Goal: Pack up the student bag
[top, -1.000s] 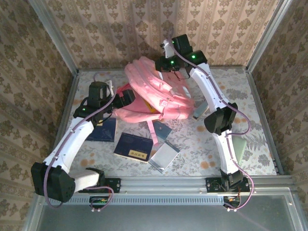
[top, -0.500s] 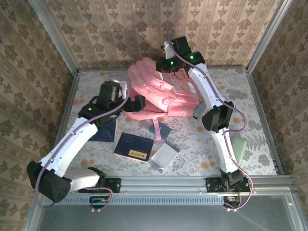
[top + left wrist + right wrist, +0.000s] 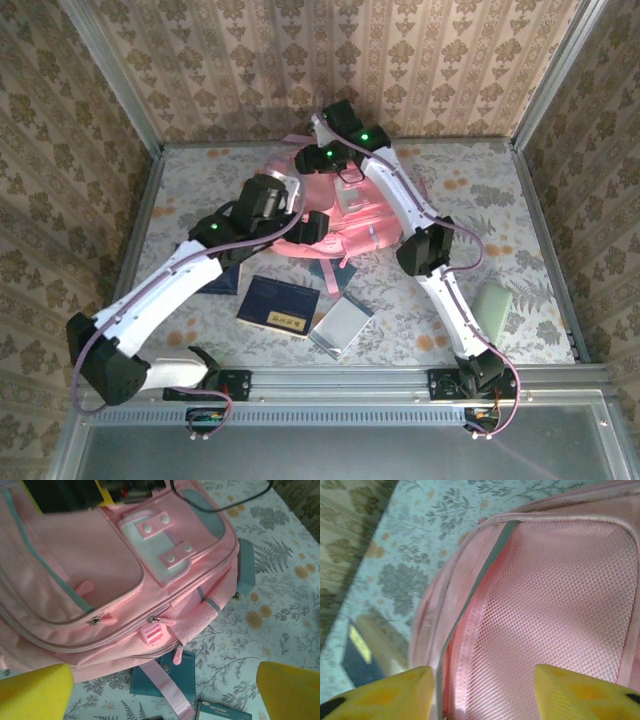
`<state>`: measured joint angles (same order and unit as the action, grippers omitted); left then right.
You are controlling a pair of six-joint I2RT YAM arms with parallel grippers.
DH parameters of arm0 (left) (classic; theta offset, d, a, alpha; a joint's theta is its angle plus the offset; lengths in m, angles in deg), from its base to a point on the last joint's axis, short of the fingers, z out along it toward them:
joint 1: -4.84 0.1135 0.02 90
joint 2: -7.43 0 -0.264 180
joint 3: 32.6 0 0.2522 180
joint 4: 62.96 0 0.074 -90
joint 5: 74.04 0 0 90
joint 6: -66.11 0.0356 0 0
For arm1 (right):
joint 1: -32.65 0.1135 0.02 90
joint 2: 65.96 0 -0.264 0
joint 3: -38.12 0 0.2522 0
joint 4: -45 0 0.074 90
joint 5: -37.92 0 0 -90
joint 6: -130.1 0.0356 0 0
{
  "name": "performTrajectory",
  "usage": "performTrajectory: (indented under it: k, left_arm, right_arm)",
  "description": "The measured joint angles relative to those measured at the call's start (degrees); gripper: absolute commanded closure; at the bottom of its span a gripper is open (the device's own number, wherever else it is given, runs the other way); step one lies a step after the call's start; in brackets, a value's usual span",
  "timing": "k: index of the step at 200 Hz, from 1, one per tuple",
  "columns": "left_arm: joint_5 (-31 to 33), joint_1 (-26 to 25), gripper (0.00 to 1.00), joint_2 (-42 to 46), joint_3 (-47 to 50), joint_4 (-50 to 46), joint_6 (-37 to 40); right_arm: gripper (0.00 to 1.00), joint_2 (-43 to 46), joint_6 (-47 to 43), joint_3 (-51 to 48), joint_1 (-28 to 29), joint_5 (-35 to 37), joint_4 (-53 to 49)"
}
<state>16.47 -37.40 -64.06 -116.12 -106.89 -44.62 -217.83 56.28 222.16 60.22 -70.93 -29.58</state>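
The backpack (image 3: 362, 232) lies on the table (image 3: 200, 180) toward its far middle, partly covered by both arms in the overhead view. It is soft pink fabric and much larger than the books near it.

The left wrist camera shows its front facing up. There is a big zip pocket edged with a grey-green zip band and a pale panel (image 3: 142, 540) crossed by two pink tabs with snap studs. Below these are a pink mesh side pocket (image 3: 196, 620), a pink plastic buckle (image 3: 154, 632) and several pink zip pulls. A pink strap (image 3: 171, 695) trails from the lower edge across a teal book (image 3: 186, 676). Another teal book (image 3: 245, 567) pokes out beside the bag's right side.

The left fingers (image 3: 32, 692) are spread wide with nothing between them. They point at the bag's zipped side and stand apart from it. The right fingers (image 3: 395, 692) are parted too, held over a pink mesh panel bordered by a grey-green strip at the bag's far end. They are not clamped on the fabric, but I cannot tell whether they touch it.

Nearer the arm bases, a dark blue book with a yellow label (image 3: 278, 308) and a silvery book (image 3: 340, 325) lie side by side. A pale green object (image 3: 492, 300) rests off to the right.
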Motion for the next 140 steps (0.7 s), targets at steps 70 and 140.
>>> performTrajectory:
  k: [70, 140]
  left_arm:
    - [-0.1, 3.6, 0.03, 7.4, 3.8, -0.5, 0.0]
    - [-2.2, 4.6, 0.03, 7.4, 5.5, -0.1, 0.1]
  right_arm:
    - [0.41, 6.4, -0.2, 7.1, -1.2, 29.9, -11.7]
    - [0.38, 21.7, -4.8, -14.5, -0.7, 51.3, -15.6]
